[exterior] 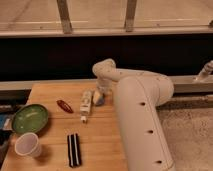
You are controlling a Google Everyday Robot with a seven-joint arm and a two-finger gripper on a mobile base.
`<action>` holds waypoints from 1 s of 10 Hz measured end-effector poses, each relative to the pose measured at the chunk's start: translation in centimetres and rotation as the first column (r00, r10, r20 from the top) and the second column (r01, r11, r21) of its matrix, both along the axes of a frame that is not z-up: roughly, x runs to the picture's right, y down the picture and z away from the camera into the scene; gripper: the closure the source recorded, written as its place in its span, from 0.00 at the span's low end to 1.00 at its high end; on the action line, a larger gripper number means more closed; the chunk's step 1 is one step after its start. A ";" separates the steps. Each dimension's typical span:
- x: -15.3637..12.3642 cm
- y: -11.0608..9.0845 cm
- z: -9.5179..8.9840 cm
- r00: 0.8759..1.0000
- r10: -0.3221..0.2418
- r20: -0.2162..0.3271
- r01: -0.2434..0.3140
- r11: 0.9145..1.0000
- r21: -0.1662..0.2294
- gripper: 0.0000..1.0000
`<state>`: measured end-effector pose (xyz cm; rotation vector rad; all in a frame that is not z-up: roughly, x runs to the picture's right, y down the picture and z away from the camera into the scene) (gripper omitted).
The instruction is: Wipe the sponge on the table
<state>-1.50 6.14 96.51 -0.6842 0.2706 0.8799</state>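
While the arm (142,102) bends down over the far side of the table (102,142), the gripper (102,91) sits right at the sponge (98,99), which lies just beside the white tube (86,103). Whether the gripper is clamping the sponge or spread, I cannot tell.

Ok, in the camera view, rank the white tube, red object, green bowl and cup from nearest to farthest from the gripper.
The gripper is down at the sponge, toward the table's far side.
1. White tube, just left of it.
2. Red object, further left.
3. Green bowl, by the left edge.
4. Cup, near-left corner.
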 end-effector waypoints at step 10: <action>-2.5 0.3 -1.8 0.998 -0.008 0.058 0.009 1.000 -0.018 0.88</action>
